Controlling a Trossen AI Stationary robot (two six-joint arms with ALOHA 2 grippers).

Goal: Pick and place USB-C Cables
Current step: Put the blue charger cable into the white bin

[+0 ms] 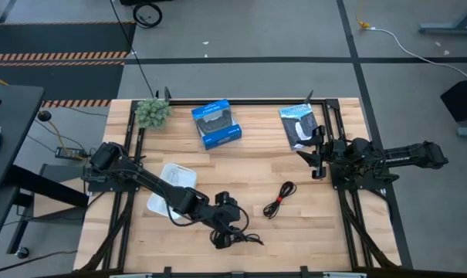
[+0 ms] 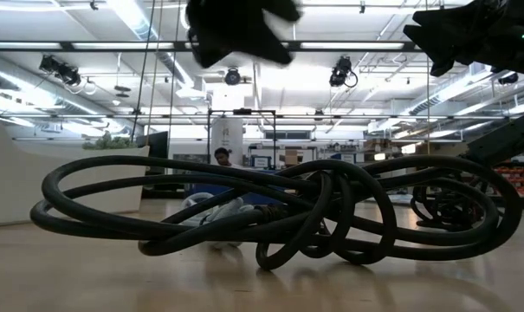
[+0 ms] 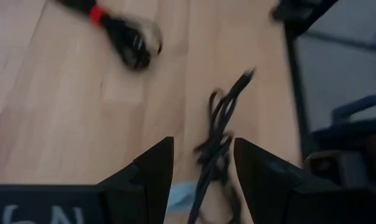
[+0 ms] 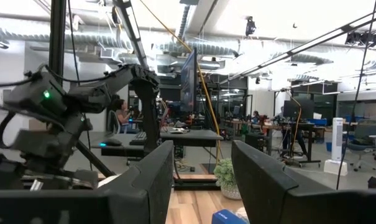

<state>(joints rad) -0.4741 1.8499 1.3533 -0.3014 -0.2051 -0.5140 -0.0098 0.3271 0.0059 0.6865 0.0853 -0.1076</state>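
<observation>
Two black cables sit loose on the surface [image 1: 310, 232], no white one I can pick out for sure. Left claw [image 3: 203, 171] is over the plain black cable [image 1: 241, 238] near the front edge; fingers [image 3: 153, 168] apart, strands running up between them, nothing clamped yet. Reads as pre-grasp on cable one.

Cable with the red tie [image 1: 279, 198] lies ahead of that claw and off to one side, well clear of it. White tray [image 1: 171, 188] sits behind the left claw, under the forearm; probably the drop spot, but that's a guess.

Next move: come down, centre on the thick part of the coil, close. Thin loops could slip out or drag a tail along.

Right claw [image 1: 316, 158] is parked at the right side of the surface, fingers apart, empty, beside the black-and-white packet [image 1: 299, 123].

Surface is pale wood planks with a black frame. Blue box [image 1: 216, 123] and small green plant [image 1: 153, 113] at the far edge. Room behind: open workshop, ceiling ducts and strip lights, desks, a person seated far off.
</observation>
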